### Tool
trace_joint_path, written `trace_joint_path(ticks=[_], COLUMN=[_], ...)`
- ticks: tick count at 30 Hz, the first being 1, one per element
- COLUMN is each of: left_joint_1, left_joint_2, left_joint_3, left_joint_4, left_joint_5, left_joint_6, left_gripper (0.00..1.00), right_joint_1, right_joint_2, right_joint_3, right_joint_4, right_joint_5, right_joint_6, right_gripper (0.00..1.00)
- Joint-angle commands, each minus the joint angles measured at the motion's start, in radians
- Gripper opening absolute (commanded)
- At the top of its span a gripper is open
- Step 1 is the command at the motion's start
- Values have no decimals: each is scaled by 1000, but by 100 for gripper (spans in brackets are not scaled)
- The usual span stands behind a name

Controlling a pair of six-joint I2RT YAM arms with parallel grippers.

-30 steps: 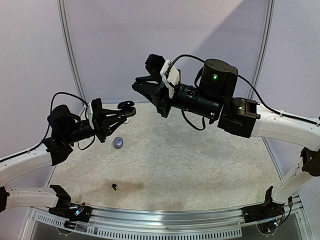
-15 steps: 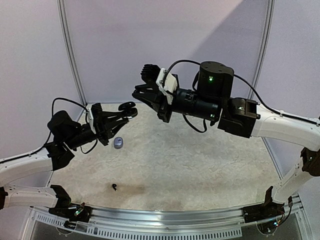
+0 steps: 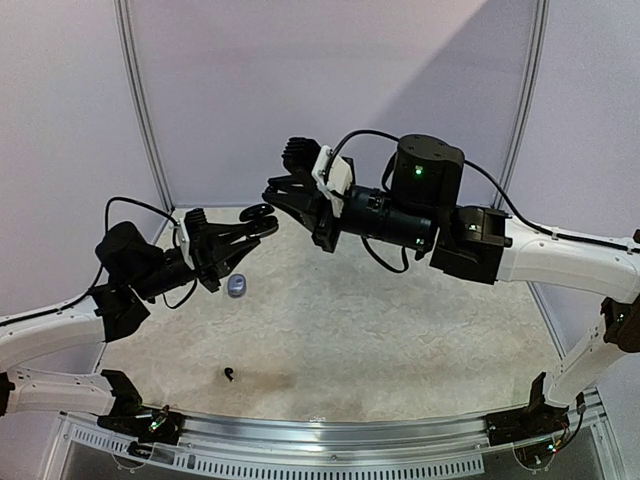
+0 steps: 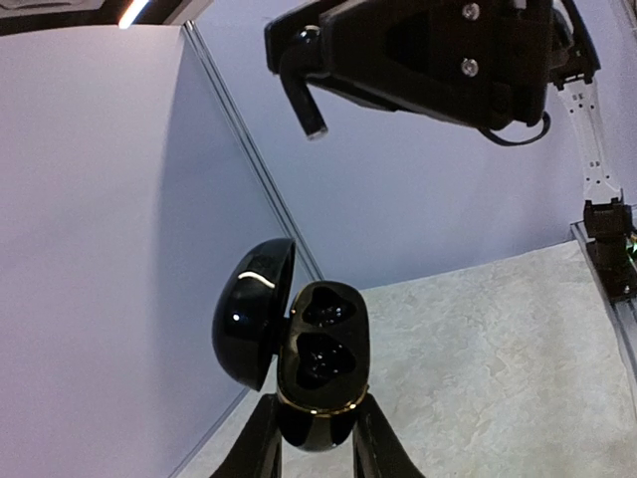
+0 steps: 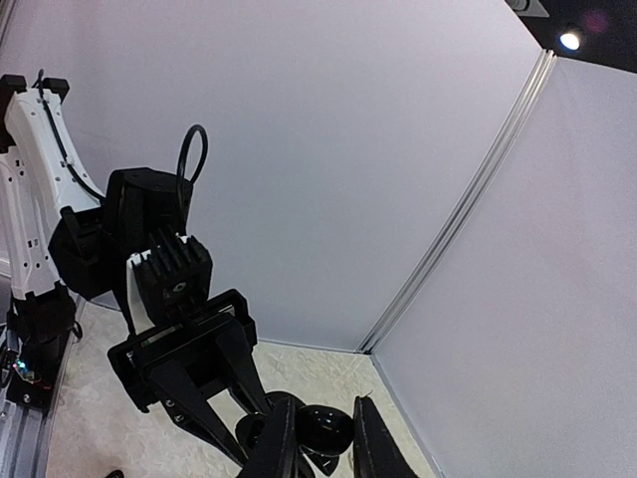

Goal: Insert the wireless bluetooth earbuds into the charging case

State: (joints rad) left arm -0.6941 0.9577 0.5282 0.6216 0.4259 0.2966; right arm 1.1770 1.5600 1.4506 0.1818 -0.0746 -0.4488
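1. Top view: left fingers [image 3: 262,230] pinch the glossy black oval charging case [image 3: 256,211]. Its lid is open and it is held in the air over the far-left corner of the pale textured counter [image 3: 400,330]. Right fingers [image 3: 285,188] sit just above and to the right of it, apart. One small black stemmed earbud [image 3: 230,374] lies loose by the near edge, left side. A small bluish-grey rounded object [image 3: 236,286] sits near the left edge.
2. Left wrist view: the case [image 4: 320,358] is clamped at its base. The hinged lid [image 4: 254,311] is swung left, and the two wells face the camera and look empty. Right fingers [image 4: 418,50] at the top pinch a black silver-tipped earbud [image 4: 304,85], stem down, well clear of the wells.
3. Right wrist view: right fingers [image 5: 282,443] are close together at the bottom edge, with the case [image 5: 323,430] past the tips.
4. Risks:
   - Both parts are in the air, so a small misalignment puts the stem on the rim rather than in a well.
   - Pushing down could twist the case in the left pinch or knock the lid.
   - The earbud may be headed for the wrong-handed well.
   - The earbud could slip from such a small pinch.
5. Hard to see:
   - The held earbud can't be made out in the top view and shows between the fingertips in the right wrist view.
   - The well interiors are dark and glossy.
   - I can't tell what the bluish object is.
   - No other earbuds are visible.
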Motion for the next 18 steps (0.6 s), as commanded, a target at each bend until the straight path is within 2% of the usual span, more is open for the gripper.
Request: trace_joint_path(ticks=[1, 6, 18], left_joint_1=[-24, -24, -22], left_joint_2=[3, 8, 27], left_joint_3=[-6, -26, -27], left_joint_4=[42, 84, 68], left_joint_5=[-25, -18, 93], left_joint_6=[131, 206, 127], left_gripper=[0, 0, 0], right_joint_1=[5, 2, -9], right_joint_2=[11, -27, -110], right_joint_3=[-26, -53, -93], right_joint_4=[37, 61, 51], right_joint_5=[-1, 33, 68], right_joint_6=[33, 46, 99], right_gripper=[0, 0, 0])
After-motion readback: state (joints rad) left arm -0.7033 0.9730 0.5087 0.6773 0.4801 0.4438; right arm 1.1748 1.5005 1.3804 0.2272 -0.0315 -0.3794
